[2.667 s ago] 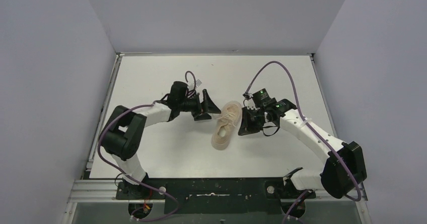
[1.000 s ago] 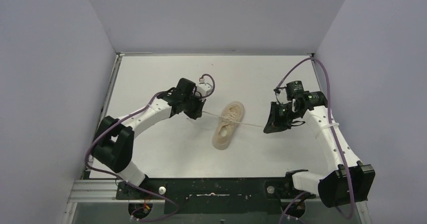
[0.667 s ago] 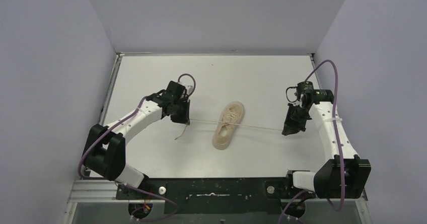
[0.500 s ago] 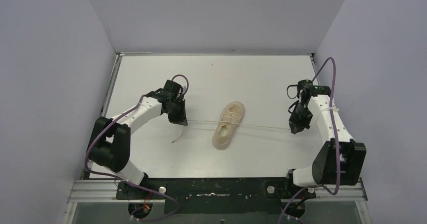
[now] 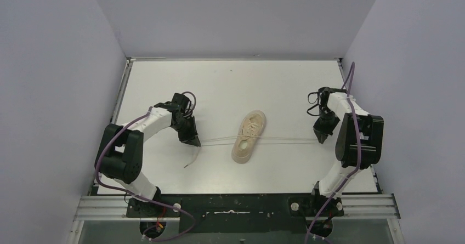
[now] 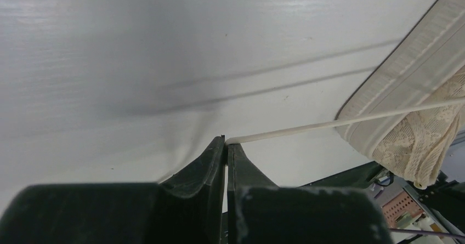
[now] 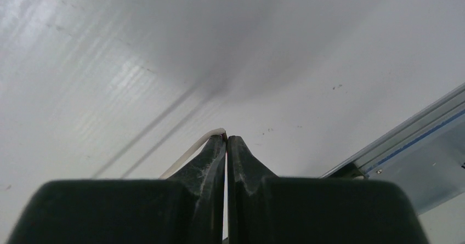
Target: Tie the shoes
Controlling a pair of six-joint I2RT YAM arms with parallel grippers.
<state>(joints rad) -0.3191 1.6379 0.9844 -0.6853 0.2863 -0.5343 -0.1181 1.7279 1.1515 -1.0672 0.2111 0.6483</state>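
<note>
Bright even light, soft shadows on the table (image 5: 230,85), glare streaks in wrist views, foreground perhaps slightly blurred.

A plain white rectangular table (image 5: 230,85), seen from above. One small cream shoe (image 5: 248,136) stands on its sole near the table's centre, toe toward 1 o'clock and heel toward 7 o'clock. Its thin laces (image 5: 285,140) stretch straight out toward 9 and 3 o'clock, raised just above the surface, and a loose lace end (image 5: 190,159) lies on the table at 8 o'clock from the shoe.
</note>
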